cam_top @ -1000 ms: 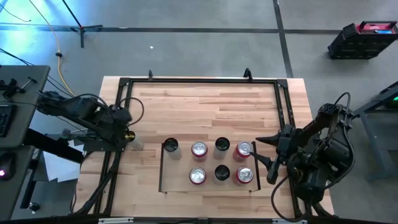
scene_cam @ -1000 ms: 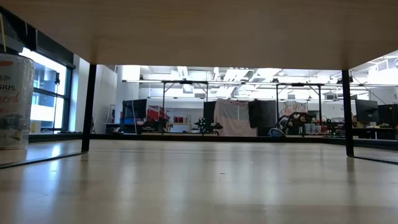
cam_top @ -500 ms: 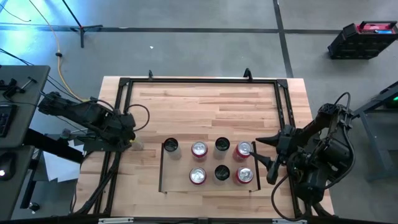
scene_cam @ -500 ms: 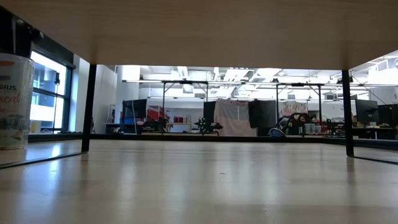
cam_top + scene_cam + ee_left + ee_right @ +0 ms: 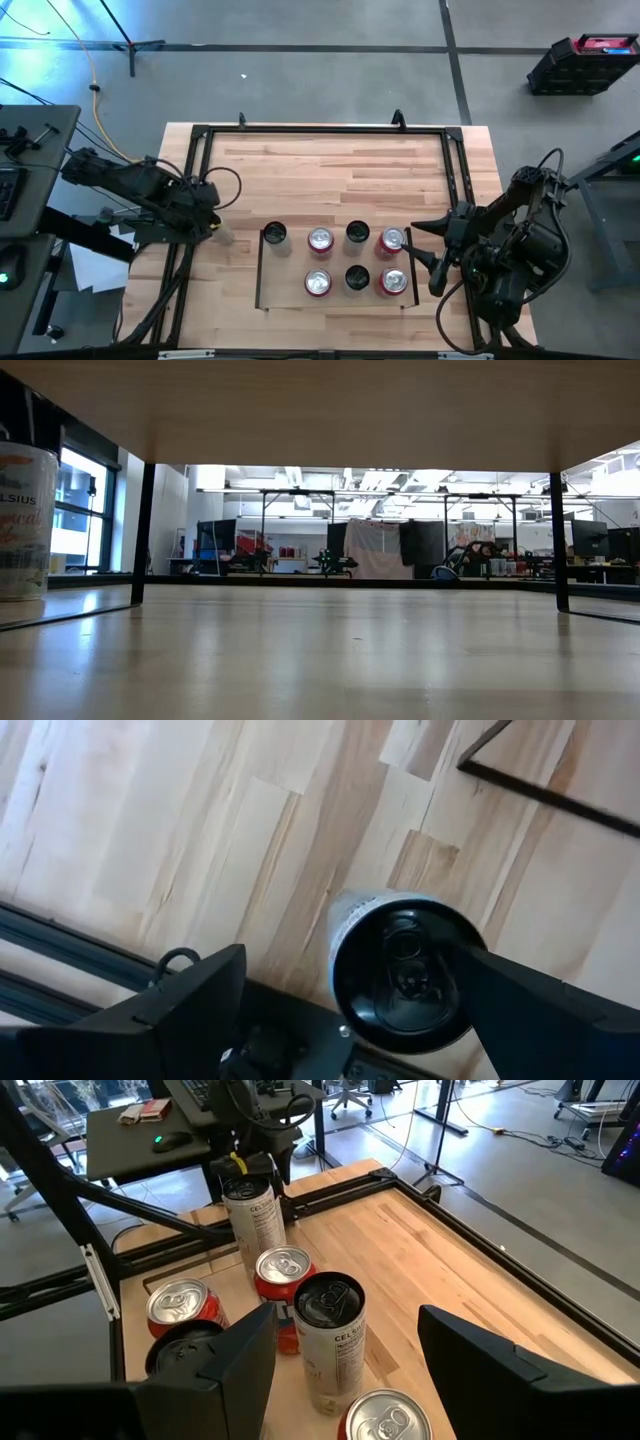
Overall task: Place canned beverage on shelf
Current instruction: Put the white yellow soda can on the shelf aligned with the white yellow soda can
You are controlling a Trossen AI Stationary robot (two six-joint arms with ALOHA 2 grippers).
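A tall white can with a dark top (image 5: 400,975) stands upright on the tabletop, left of the shelf (image 5: 290,280); it also shows in the low view as the can (image 5: 25,520) and in the right wrist view as the can (image 5: 255,1220). My left gripper (image 5: 350,955) hangs over it, pointing down and open, one finger on each side of the can's top. The shelf carries several upright cans, red (image 5: 320,240) and dark-topped (image 5: 357,233). My right gripper (image 5: 427,250) waits open above the shelf's right end, nothing between its fingers. My left gripper comes at the white can from above. One fingertip (image 5: 480,965) stands right at the can's top rim (image 5: 455,945), and I cannot tell whether it touches. The other finger (image 5: 200,1000) is well clear of the can's side. The can stands on its base on the table.
A black tube frame (image 5: 195,150) runs around the tabletop, and its left rail passes close under my left gripper. The low view looks beneath the shelf's underside (image 5: 320,400), between its dark legs (image 5: 145,530). Bare wood lies on the table's far half (image 5: 330,170).
My left gripper has sunk a little toward the white can and rolled slightly, staying open. The can stays upright on the table. My right arm has kept still.
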